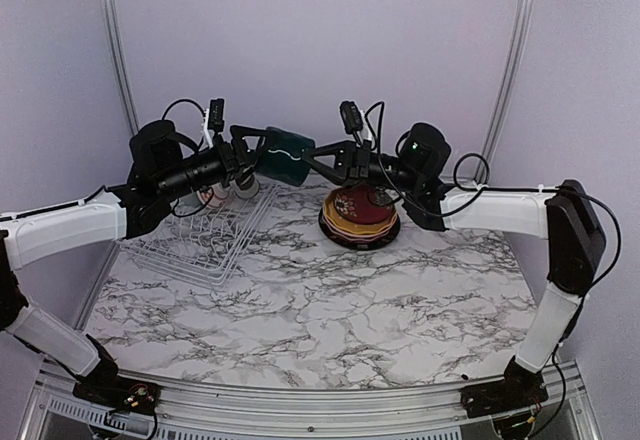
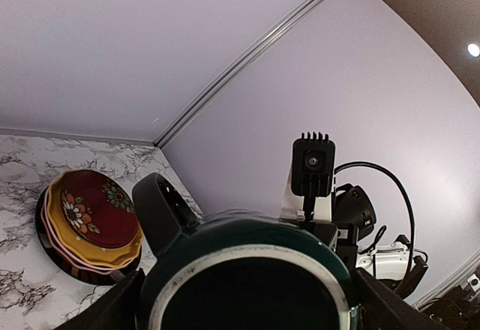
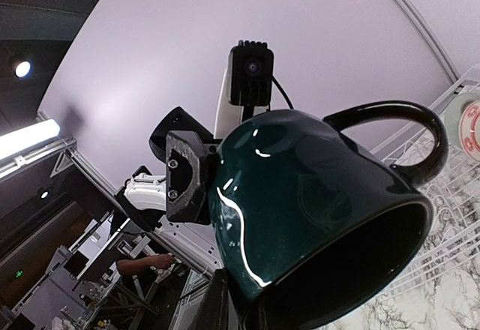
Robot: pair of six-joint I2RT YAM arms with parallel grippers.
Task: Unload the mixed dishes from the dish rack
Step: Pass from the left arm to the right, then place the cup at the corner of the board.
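Note:
The dark teal mug (image 1: 287, 157) hangs in the air between both arms, above the table's far side. My left gripper (image 1: 262, 155) spans the mug's base end, one finger on each side of the body (image 2: 247, 232); its pad (image 3: 187, 176) presses the glazed wall. My right gripper (image 1: 312, 160) is shut on the mug's rim (image 3: 300, 195), one finger (image 3: 225, 300) outside the wall and the other hidden inside. The handle points toward the back wall. The white wire dish rack (image 1: 200, 240) sits at the left with small pale cups (image 1: 215, 198).
A stack of plates (image 1: 360, 215) with the dark red floral one (image 2: 94, 225) on top stands on the marble table right of centre, under the right arm. The rack's wires (image 3: 450, 195) and a cup (image 3: 471, 120) lie beyond the mug.

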